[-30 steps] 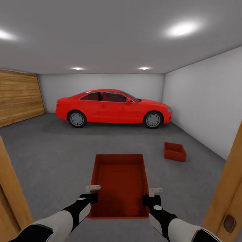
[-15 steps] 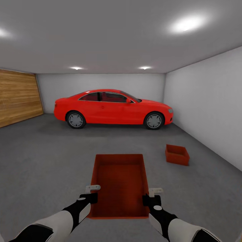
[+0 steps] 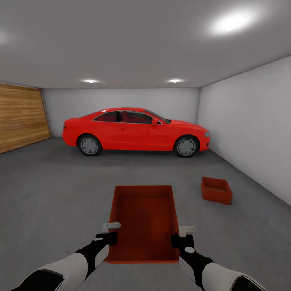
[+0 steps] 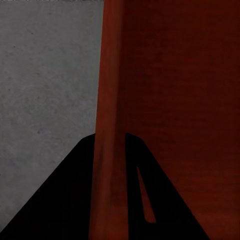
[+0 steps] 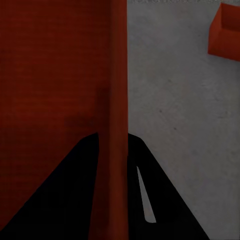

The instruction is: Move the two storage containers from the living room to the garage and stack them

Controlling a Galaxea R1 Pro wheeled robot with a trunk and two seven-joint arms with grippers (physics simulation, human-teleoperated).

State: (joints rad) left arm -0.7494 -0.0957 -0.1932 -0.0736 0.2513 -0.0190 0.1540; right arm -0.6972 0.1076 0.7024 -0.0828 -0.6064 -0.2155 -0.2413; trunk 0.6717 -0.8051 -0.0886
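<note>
Each gripper is clamped on a side wall of the same carried container (image 3: 143,220), an orange-red, open-top bin held out in front of the robot: the left gripper (image 3: 108,235) pinches its left wall near the rear corner, the right gripper (image 3: 182,238) its right wall, and both wrist views show a dark finger on either side of a thin smooth wall (image 4: 111,150). The bin looks empty, so it is probably light; its walls seem thin but stiff, with no ribbing to help against slipping. Holding opposite walls with two grippers looks a sound way to keep it level. The second container (image 3: 217,190) sits on the grey concrete floor (image 3: 56,190) at about two o'clock, near the white right wall, and also appears empty. A red car (image 3: 135,131) is parked at twelve o'clock, far across the garage.
</note>
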